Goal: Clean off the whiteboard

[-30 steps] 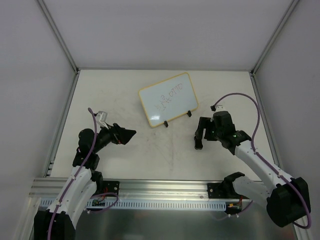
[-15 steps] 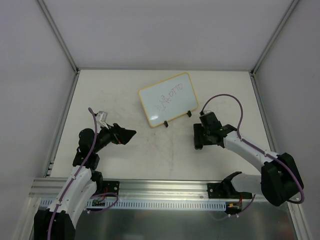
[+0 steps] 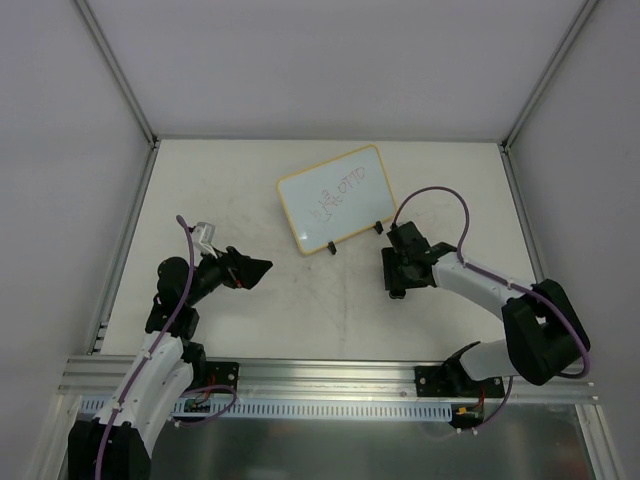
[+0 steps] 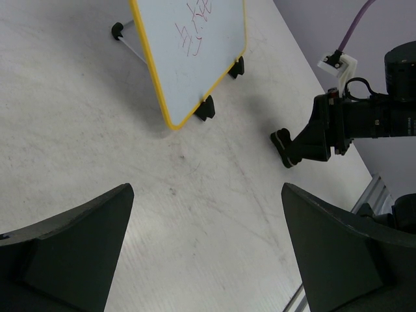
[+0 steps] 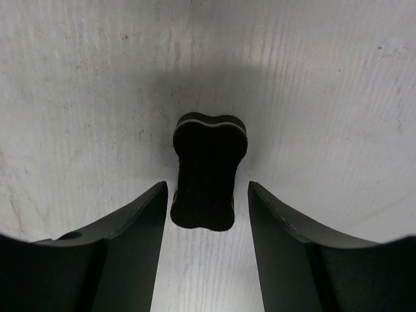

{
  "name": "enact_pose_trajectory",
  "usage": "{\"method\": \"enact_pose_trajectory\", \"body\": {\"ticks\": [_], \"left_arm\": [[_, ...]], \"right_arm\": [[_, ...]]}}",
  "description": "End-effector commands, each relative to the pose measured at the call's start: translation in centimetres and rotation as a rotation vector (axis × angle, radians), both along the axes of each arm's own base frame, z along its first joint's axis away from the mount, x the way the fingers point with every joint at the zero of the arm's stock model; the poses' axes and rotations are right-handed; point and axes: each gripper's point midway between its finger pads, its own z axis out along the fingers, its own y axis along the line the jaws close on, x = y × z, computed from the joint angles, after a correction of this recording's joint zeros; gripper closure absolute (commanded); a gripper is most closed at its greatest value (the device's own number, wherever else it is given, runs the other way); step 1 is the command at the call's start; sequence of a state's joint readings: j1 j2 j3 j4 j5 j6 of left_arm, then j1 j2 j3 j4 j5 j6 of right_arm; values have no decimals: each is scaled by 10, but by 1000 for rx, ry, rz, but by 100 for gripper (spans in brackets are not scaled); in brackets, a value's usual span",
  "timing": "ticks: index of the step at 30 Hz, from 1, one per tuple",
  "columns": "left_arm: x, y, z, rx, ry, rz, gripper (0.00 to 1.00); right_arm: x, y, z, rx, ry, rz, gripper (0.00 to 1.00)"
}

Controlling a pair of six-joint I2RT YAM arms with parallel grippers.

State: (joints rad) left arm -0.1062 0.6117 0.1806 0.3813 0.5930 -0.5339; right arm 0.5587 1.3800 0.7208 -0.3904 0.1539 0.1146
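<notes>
The whiteboard (image 3: 335, 200) stands at about 12 o'clock on the worktop (image 3: 220, 180), propped at a tilt on its two black clip feet (image 3: 332, 247). Its written face leans toward me, which is the side I must wipe. The handwriting (image 3: 337, 194) is all there, so no erasing has been done.

I cannot wipe with bare fingers, so my right arm is down at 5 o'clock from the board, over the small black eraser (image 5: 208, 172) lying flat on the worktop. My right jaws are partly spread and straddle the block, one finger (image 5: 123, 247) along each long side. I took the narrow width because it fits between them and leaves the felt face pointing down. A sliver of worktop shows beside the block, so I judge I am not pinching it yet.

My left jaws are spread wide and empty at about 8 o'clock from the board, hanging above the worktop. I keep them back there so they are ready to steady the light board.
</notes>
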Motion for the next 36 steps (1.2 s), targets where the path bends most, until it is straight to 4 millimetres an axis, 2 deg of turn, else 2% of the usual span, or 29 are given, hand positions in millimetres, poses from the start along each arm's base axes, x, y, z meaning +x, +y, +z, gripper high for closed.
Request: {"method": "enact_pose_trajectory", "body": {"ticks": [1,17,19,22,27,31,34,36], "left_arm": [[2,-1,13,12,-65,-3,1],[1,-2,13,13,-67,-14,1],[0,-2,13,13,-68,-14,1],[1,-2,14,12,-71,-12,1],[1,-2,13,13,-68,-11,1],[3,-1,12,17,-66,-2,1],[8,1,12,11,-51,16,1],[11,-1,20,-3,-66,9,1]], "right_arm": [[19,6,11,-6,-57,-11,45],[20,5,4,-34,-41,-38,54],[20,5,2,-37,-38,-40,58],[21,5,3,-40,-42,-42,69],[21,7,5,-30,-42,-34,73],[29,14,24,6,-95,-8,73],[36,23,48,52,-144,27,73],[44,32,66,84,-182,53,74]]}}
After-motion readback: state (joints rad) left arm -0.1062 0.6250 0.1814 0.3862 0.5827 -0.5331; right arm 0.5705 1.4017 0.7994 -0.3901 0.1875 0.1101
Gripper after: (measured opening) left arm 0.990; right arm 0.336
